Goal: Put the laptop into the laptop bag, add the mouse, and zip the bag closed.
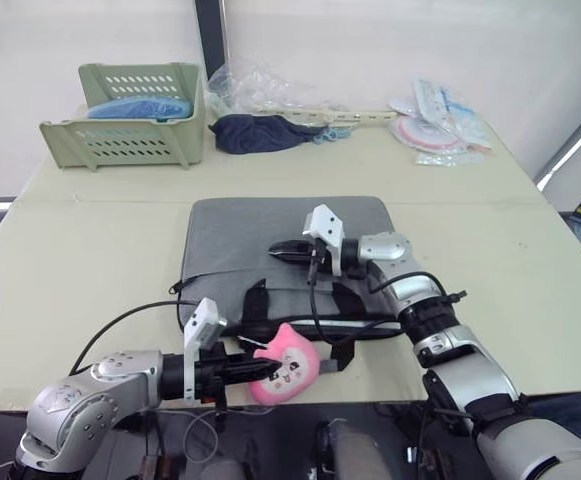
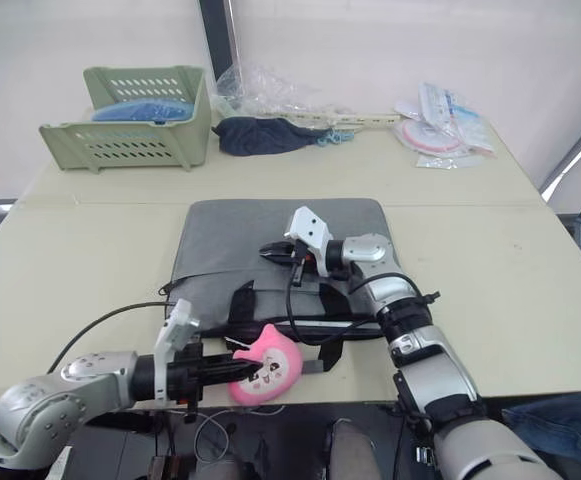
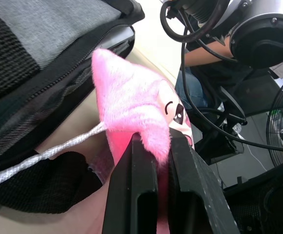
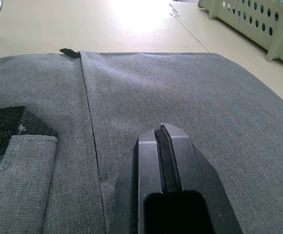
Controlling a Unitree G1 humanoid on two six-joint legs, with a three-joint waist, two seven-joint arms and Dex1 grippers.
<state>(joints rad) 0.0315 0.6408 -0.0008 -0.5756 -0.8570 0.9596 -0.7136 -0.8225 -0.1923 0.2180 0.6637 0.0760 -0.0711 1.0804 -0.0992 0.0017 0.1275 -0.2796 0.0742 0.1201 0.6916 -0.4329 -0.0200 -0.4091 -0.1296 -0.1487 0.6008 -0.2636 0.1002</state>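
My left gripper [image 1: 260, 368] is clamped on the pink plush toy [image 1: 288, 366] at the near table edge, just in front of the laptop bag [image 1: 270, 235]. In the left wrist view both fingers [image 3: 131, 190] pinch its fuzzy ear, w/ a white cord trailing off (prob. tied to a zip pull, can't confirm). Right gripper [image 1: 288, 251] rests on top of the grey bag, fingers pressed together, holding nothing. No laptop or mouse on the table, just an open laptop off to the right; I'd guess they're already inside, but can't tell. So I reckon we're at the zip step. Next: pull the plush along the bag's edge while the right arm pins the bag down, keeping tension steady so the cord doesn't slip.
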